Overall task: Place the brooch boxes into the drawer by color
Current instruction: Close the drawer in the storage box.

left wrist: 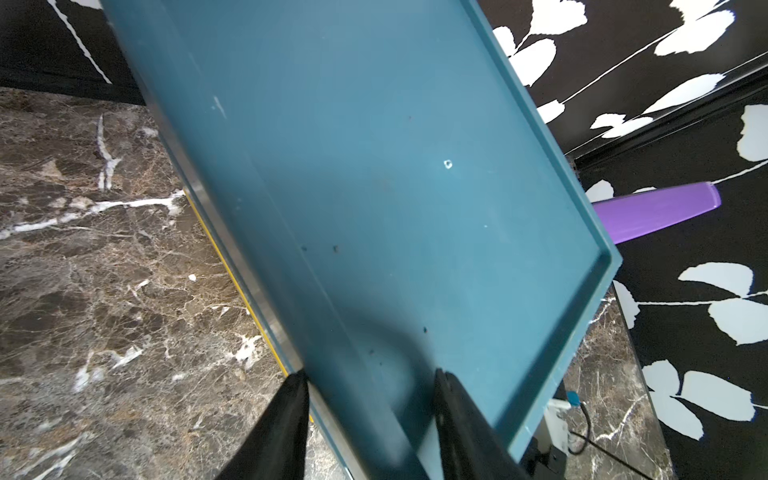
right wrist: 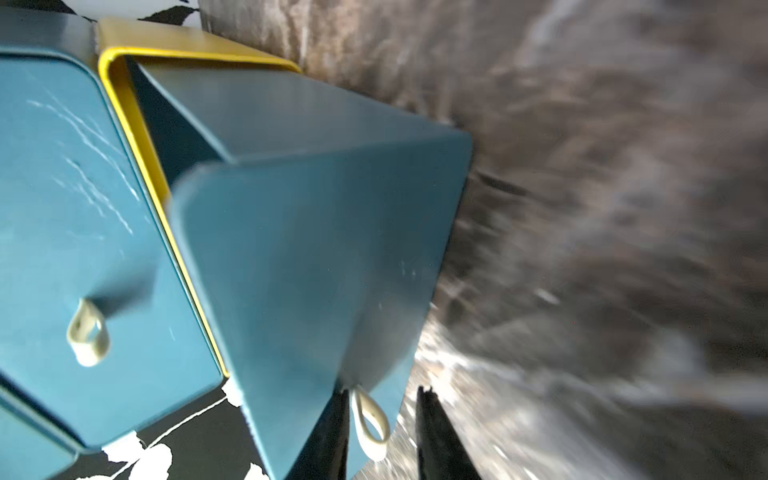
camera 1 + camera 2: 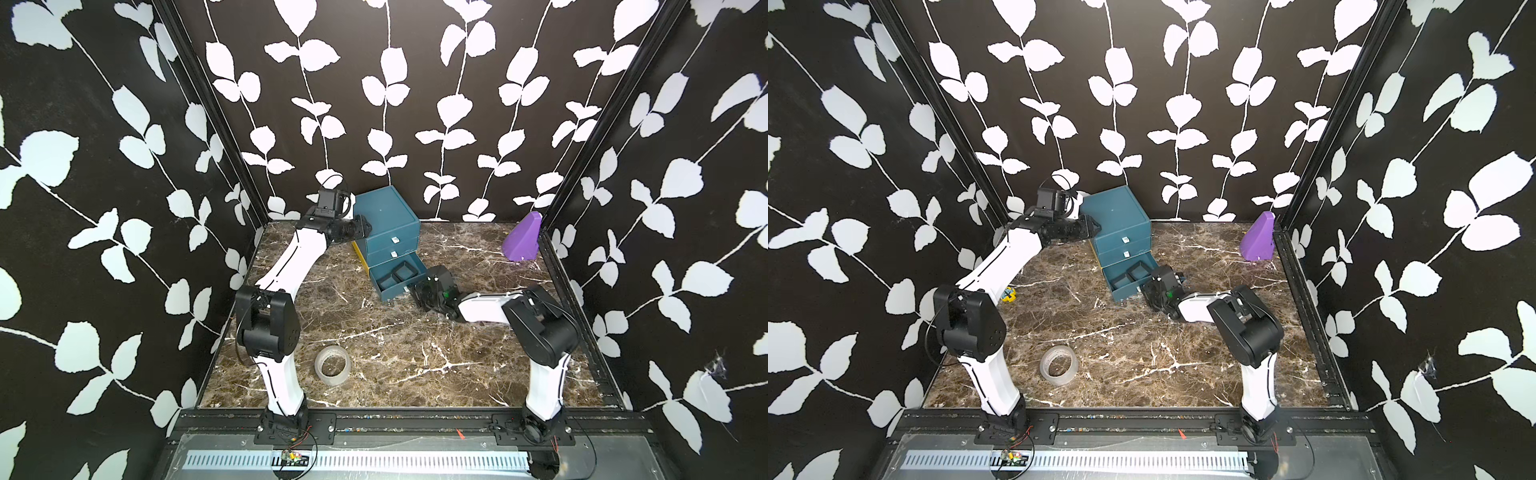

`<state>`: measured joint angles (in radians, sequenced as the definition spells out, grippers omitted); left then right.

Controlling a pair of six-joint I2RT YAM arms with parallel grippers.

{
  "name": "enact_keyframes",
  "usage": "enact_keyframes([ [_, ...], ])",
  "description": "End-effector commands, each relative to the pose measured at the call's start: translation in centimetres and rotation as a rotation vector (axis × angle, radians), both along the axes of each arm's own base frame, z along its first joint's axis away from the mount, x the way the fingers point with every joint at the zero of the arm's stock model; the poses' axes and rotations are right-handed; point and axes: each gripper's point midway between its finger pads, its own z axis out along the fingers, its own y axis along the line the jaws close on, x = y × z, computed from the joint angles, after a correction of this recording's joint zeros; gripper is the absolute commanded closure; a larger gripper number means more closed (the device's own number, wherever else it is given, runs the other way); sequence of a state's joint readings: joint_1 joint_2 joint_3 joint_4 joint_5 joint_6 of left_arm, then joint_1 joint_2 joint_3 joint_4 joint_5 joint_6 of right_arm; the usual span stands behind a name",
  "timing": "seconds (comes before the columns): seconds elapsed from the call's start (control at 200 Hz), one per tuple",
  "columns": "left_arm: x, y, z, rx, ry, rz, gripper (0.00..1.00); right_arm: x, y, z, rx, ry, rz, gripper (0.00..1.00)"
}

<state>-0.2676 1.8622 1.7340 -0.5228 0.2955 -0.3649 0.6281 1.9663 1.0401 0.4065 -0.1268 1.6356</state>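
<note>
The teal drawer chest (image 3: 386, 220) (image 3: 1117, 216) stands at the back of the marble table. Its bottom drawer (image 3: 395, 293) is pulled out. Two black brooch boxes (image 3: 385, 282) (image 3: 405, 272) lie side by side inside it. My right gripper (image 3: 417, 291) (image 2: 384, 392) sits at that drawer's front, open, with the white pull tab (image 2: 370, 419) between its fingers, touching one finger and clear of the other. My left gripper (image 3: 361, 226) (image 1: 372, 374) is open at the chest's top left edge. One of its fingers is beside the side wall and the other is over the top.
A clear tape roll (image 3: 333, 365) lies at the front left of centre. A purple wedge (image 3: 523, 241) leans in the back right corner. A small yellow object (image 3: 1008, 295) shows behind my left arm. Black frame rails border the table.
</note>
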Motion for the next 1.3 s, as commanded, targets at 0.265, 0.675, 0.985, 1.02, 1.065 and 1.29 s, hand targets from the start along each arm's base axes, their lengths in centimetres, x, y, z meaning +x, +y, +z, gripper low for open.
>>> enact_keyframes([
  [0.265,-3.7,0.4,-4.2,0.075,0.167,-0.030,0.55,6.0,3.4,2.1,0.105,-0.054,-0.071,0.71],
  [0.675,-3.8,-0.2,-3.8,0.065,0.158,-0.035,0.56,8.3,5.4,2.6,0.123,-0.049,-0.089,0.71],
  [0.985,-4.2,1.6,1.4,0.026,0.043,0.098,0.35,4.5,0.1,7.0,-0.083,-0.063,-0.055,0.32],
  [1.02,-4.5,2.1,2.4,0.017,0.018,0.130,0.32,3.9,-1.2,8.1,-0.137,-0.080,-0.032,0.27],
  [1.065,-5.1,2.7,3.6,0.006,-0.012,0.162,0.27,3.2,-3.0,9.4,-0.214,-0.102,-0.003,0.21],
  [1.29,-9.7,6.6,6.6,0.022,-0.155,0.286,0.01,-1.1,-14.1,16.1,-0.606,-0.253,0.105,0.01],
])
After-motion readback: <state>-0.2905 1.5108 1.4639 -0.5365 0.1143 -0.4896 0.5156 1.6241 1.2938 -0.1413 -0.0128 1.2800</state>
